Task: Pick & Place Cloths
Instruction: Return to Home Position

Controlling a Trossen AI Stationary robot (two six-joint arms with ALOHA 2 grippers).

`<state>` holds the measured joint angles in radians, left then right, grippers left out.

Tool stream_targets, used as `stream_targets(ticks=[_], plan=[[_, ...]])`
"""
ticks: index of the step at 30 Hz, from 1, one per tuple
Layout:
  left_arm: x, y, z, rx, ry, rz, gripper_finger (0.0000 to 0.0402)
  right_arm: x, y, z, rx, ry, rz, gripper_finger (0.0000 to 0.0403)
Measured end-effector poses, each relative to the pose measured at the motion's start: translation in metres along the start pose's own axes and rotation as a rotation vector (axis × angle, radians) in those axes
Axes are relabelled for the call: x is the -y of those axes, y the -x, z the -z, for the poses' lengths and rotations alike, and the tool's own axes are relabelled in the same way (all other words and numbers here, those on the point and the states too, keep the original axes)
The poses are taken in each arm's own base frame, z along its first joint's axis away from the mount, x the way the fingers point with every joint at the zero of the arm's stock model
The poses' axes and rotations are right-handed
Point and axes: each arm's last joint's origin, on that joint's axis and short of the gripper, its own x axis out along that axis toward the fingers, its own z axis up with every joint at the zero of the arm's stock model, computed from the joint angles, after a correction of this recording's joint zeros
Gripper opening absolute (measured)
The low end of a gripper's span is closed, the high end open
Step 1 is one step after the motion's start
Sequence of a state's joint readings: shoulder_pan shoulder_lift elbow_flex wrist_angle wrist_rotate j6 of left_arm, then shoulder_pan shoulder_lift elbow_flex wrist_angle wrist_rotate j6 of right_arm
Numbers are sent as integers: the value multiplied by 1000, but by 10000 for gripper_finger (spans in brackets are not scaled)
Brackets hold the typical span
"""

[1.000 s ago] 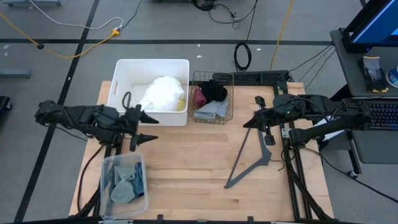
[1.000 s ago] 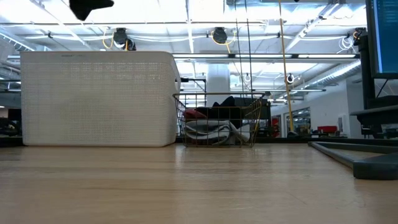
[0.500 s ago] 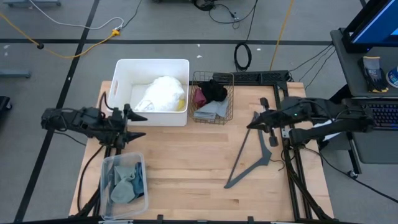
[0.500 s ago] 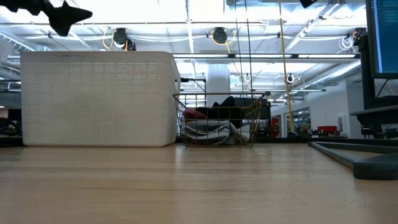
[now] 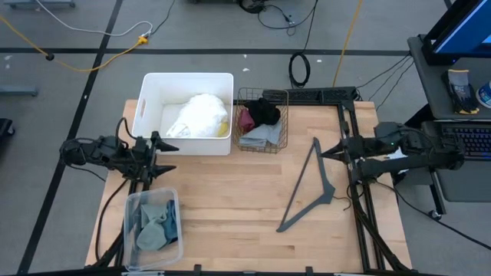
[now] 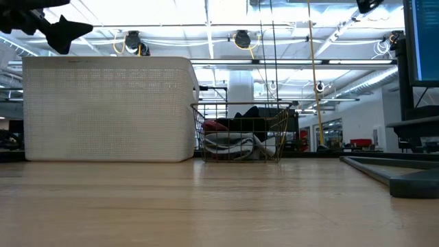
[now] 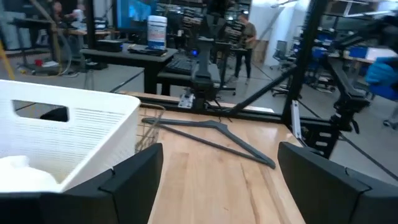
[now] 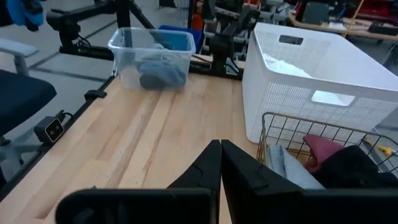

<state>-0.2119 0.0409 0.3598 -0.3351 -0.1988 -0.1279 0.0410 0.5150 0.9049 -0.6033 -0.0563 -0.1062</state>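
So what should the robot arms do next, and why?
Probably just tuck both arms back to rest: the left gripper is open and empty, the right gripper shut on nothing, and cloths lie in the white bin, wire basket and clear tub.

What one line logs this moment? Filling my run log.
left claw open, wooden table's left side | right claw shut, right side | cloths in white plastic bin, gold wire basket, clear plastic tub

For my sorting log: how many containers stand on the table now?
3. The white bin stands at the back left, the wire basket just right of it, and the clear tub at the front left. None seems hidden.
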Motion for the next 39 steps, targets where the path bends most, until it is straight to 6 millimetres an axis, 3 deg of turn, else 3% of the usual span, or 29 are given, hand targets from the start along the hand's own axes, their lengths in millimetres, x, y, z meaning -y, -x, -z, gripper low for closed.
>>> stream_targets(ticks=[9,24,39], plan=[[0,-1,12,-13,-22,61,314,-4,9,33,58,-53,4,4],[2,-16,38,17,-14,126,315,-8,-15,86,138,-106,6,4],[2,-17,39,17,-25,121,324,-13,-47,134,199,-108,-45,4]])
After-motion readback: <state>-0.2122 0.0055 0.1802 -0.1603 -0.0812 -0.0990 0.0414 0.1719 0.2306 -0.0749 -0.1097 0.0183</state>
